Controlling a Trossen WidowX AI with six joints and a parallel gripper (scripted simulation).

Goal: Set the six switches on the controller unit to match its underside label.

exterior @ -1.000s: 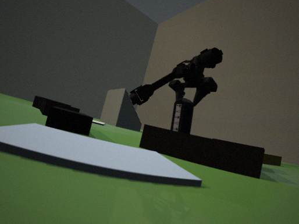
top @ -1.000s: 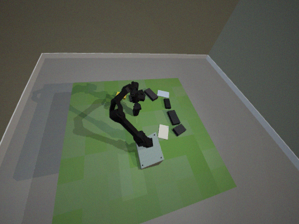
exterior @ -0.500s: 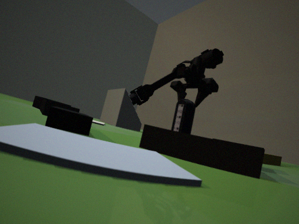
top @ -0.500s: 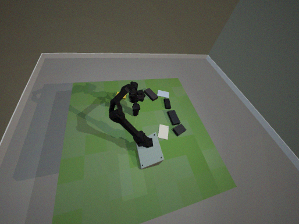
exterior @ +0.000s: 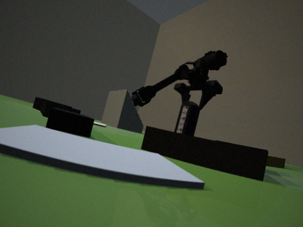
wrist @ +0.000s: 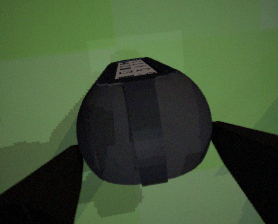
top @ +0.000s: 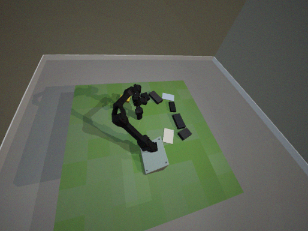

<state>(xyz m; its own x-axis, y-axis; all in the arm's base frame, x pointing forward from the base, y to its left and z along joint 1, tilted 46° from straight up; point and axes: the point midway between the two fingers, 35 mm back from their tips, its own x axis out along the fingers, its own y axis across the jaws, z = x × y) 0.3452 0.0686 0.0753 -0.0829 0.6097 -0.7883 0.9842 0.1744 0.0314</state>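
- Top cam: so I've got the arm [top: 130, 131] reaching from its pale mounting box [top: 155, 161] [exterior: 113, 109] toward the far edge of the table [top: 192, 182] [exterior: 88, 202]. The jaws [top: 141, 105] [exterior: 194, 104] are nearer that edge than the box is; can't pick the controller out among the black shapes here. Three dark modules [top: 178, 121] sit toward the right edge, and a pale blue plate [top: 168, 96] [exterior: 88, 155] lies near the far right corner.
- Exterior cam: the controller unit [exterior: 193, 118] [wrist: 145, 135] is up on end and leaning a bit, its light label strip [exterior: 181, 119] [wrist: 135, 69] showing. Its bottom's hidden behind a long dark block [exterior: 203, 152] [top: 155, 97], so can't tell if it touches the table.
- Wrist cam: my jaws are fairly wide, gripping the unit by its two sides. Label's visible at a steep slant, too blurry to read.
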